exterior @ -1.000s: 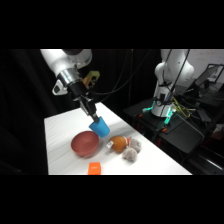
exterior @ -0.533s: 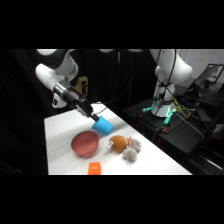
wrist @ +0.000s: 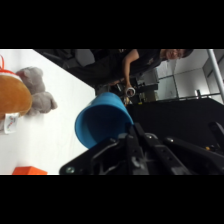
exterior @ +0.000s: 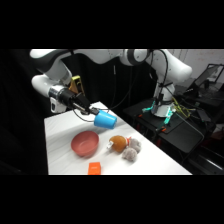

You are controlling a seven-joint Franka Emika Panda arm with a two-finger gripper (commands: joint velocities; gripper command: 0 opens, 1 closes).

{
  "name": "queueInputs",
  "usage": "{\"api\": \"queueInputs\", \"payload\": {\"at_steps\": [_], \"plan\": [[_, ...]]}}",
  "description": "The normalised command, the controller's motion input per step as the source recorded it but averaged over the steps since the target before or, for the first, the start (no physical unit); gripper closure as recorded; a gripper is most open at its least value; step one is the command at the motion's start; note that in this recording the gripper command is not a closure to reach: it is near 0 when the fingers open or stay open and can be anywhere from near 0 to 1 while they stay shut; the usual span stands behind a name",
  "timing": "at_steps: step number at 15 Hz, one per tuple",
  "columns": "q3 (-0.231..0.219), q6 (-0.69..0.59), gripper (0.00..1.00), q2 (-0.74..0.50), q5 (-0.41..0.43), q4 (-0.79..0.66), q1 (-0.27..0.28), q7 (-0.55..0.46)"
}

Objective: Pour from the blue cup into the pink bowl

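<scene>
Orange-brown ball toy (exterior: 118,144) beside grey plush (exterior: 132,154); orange block (exterior: 93,168) near.

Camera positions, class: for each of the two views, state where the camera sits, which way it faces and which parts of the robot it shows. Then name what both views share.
Side view: stands beside the white table, looking across and down; shows the arm, its base at upper right, the gripper holding the tilted blue cup above the pink bowl.
Wrist view: rides on the wrist, looking past the black linkage into the cup's open mouth.
Shared: the cup, the orange-brown toy, the grey toy, the orange block.
</scene>
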Motion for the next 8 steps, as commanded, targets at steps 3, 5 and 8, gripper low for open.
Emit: {"api": "queueInputs", "payload": {"at_steps": [3, 5, 8], "plan": [[-0.202, 0.27, 0.15, -0.31, -0.230, 0.00, 0.076, 0.03], [-0.252, 0.36, 0.15, -0.52, -0.362, -0.37, 0.090, -0.17], [-0.284, 0.53, 0.15, -0.71, -0.426, -0.80, 0.133, -0.32]]}}
